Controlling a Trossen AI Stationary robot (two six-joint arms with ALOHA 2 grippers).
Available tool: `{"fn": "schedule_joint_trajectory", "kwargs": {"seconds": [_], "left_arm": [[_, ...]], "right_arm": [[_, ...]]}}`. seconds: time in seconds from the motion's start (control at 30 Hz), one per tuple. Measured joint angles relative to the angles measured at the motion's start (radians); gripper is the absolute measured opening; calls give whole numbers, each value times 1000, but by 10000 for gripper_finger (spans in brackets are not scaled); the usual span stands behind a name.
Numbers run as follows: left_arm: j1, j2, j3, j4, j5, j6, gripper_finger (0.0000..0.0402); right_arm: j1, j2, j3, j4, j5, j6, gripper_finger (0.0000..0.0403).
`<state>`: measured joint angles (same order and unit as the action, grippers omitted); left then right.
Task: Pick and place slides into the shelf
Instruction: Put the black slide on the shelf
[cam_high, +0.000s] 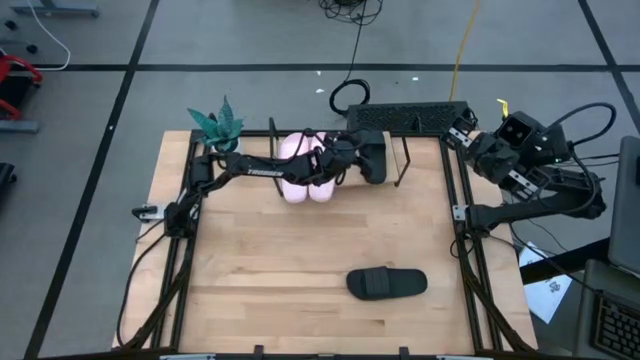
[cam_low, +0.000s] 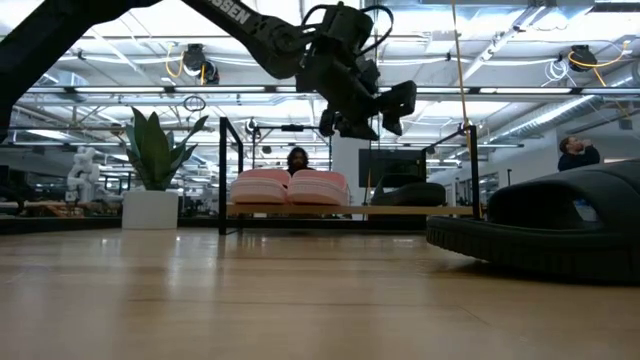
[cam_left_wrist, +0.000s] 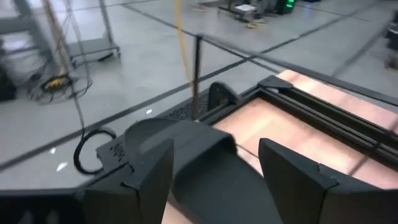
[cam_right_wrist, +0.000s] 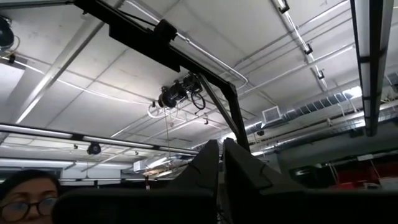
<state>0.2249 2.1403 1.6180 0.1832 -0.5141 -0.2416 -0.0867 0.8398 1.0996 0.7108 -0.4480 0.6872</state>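
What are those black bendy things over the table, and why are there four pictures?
They are two robot arms, each ending in a two-finger gripper. Their job is to put slide sandals on a little shelf.

One picture looks straight down from above. One looks level across the tabletop. The other two come from small cameras on each arm's wrist.

The shelf stands at the far edge of the table. Two pale pink slides and one black slide already sit on it. Another black slide lies on the table, waiting.

The left gripper hangs above the shelf with its fingers apart; in its wrist picture a black slide shows between them, but I cannot tell if they touch it. The right gripper waits off to the side, shut and empty, pointing at the ceiling. A potted plant stands in the corner.
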Motion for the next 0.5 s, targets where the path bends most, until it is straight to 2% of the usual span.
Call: {"fn": "schedule_joint_trajectory", "kwargs": {"seconds": [0.27, 0.5], "left_arm": [[6, 10, 2, 0, 68, 186, 237], [-10, 52, 0, -10, 121, 232, 237]], "right_arm": [[-13, 6, 0, -16, 0, 0, 16], [-13, 20, 0, -23, -1, 5, 16]]}}
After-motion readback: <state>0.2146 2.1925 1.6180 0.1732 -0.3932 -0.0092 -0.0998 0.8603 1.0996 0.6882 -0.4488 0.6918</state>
